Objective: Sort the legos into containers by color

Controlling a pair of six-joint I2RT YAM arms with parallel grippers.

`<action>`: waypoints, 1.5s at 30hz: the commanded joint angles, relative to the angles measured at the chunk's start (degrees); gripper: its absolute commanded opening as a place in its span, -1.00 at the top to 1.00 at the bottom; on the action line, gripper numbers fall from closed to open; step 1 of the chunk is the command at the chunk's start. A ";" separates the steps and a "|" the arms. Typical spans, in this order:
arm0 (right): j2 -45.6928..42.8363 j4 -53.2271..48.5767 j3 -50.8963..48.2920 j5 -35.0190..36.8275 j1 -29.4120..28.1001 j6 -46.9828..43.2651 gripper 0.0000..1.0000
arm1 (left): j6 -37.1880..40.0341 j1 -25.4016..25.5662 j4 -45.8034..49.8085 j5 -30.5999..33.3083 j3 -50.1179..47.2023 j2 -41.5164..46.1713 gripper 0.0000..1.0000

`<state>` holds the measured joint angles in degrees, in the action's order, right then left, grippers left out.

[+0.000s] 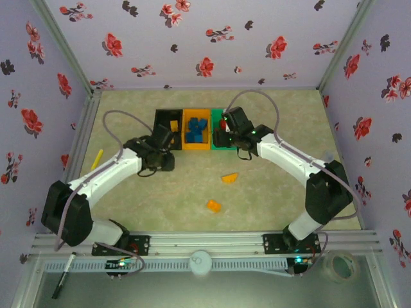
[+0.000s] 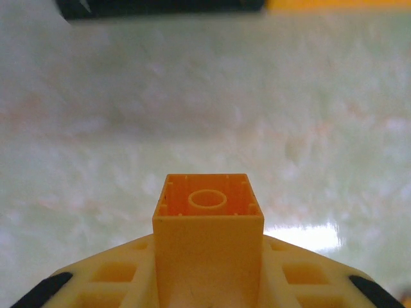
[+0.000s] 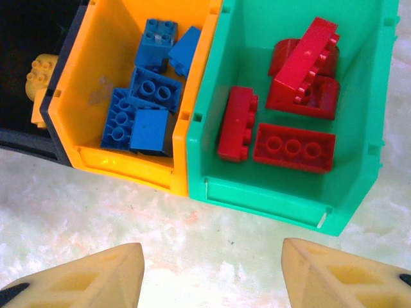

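Observation:
My left gripper [image 2: 209, 260] is shut on a yellow-orange lego [image 2: 209, 237], held with its hollow underside facing the camera. In the top view the left gripper [image 1: 162, 149] hangs just in front of the black container [image 1: 168, 115]. My right gripper [image 3: 212, 273] is open and holds nothing, over bare table in front of the orange container [image 3: 122, 163] and the green container [image 3: 270, 192]. Several blue legos [image 3: 144, 106] lie in the orange one, several red legos [image 3: 295, 147] in the green one. A yellow lego [image 3: 40, 74] shows in the black container [image 3: 26, 138]. Two loose yellow-orange legos [image 1: 229, 178] [image 1: 213, 205] lie mid-table.
A thin yellow stick [image 1: 97, 158] lies at the left of the table. A marker [image 1: 63, 276] and a tape roll [image 1: 338, 266] sit beyond the near rail. Flowered walls close the table on three sides.

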<state>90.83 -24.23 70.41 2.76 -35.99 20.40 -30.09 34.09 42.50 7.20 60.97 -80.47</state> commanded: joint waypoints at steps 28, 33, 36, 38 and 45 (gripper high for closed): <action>-3.31 0.61 -9.15 0.66 -7.67 2.19 -0.18 | 12.73 -16.65 1.49 -6.17 44.45 -36.41 0.34; -3.44 0.04 -9.24 0.40 -8.04 1.42 -0.20 | 12.73 -16.61 1.93 -6.20 45.38 -37.13 -0.01; -3.64 -0.49 -9.40 0.57 -8.46 1.14 -0.21 | 12.77 -16.65 2.15 -6.09 45.16 -36.47 -0.08; -3.67 -1.08 -9.41 0.90 -8.76 0.96 -0.20 | 12.69 -16.68 2.24 -6.10 44.41 -35.47 -0.08; -6.39 -1.52 -12.64 0.92 -11.27 -0.17 -0.21 | 11.35 -15.70 -0.60 -6.61 32.31 -24.28 -0.08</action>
<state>86.94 -23.79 59.66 2.39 -45.91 21.56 -18.02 17.89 42.00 1.41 97.34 -111.39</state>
